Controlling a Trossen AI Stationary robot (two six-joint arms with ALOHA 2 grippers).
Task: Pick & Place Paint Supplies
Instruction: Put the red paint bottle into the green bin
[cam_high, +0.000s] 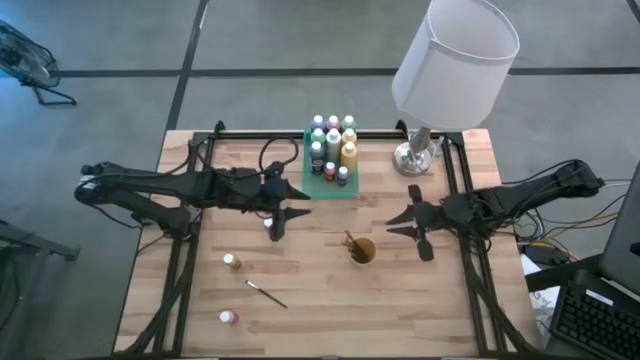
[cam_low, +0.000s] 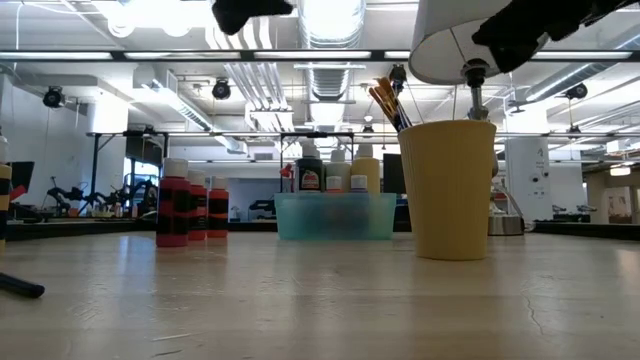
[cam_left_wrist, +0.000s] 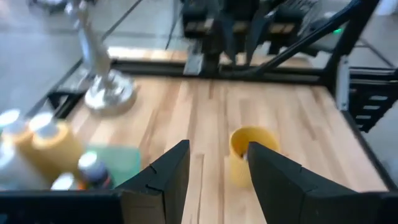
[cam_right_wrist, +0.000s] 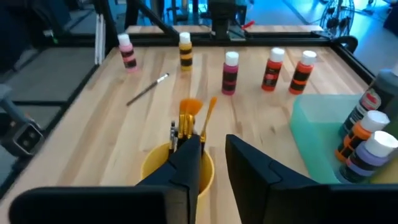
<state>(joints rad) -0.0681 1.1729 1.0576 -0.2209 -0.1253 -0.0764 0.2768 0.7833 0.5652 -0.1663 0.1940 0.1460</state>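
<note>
Several paint bottles (cam_high: 333, 140) stand in the green tray (cam_high: 322, 190) at the table's far middle. Three red bottles (cam_right_wrist: 273, 68) stand in a row on the table below my left arm; one cap (cam_high: 268, 224) shows from above. A yellow bottle (cam_high: 232, 262), a pink bottle (cam_high: 229, 317) and a loose brush (cam_high: 266, 294) are on the near left. More brushes (cam_right_wrist: 186, 118) stand in the yellow cup (cam_high: 362, 250). My left gripper (cam_high: 292, 213) hangs open above the red bottles. My right gripper (cam_high: 400, 222) is nearly closed, raised to the right of the cup.
A lamp with a white shade (cam_high: 455, 55) and a metal base (cam_high: 415, 158) stands at the far right, next to the tray. Black frame rails (cam_high: 455, 175) run along the table's sides and far edge. Bare wood lies between the cup and the near edge.
</note>
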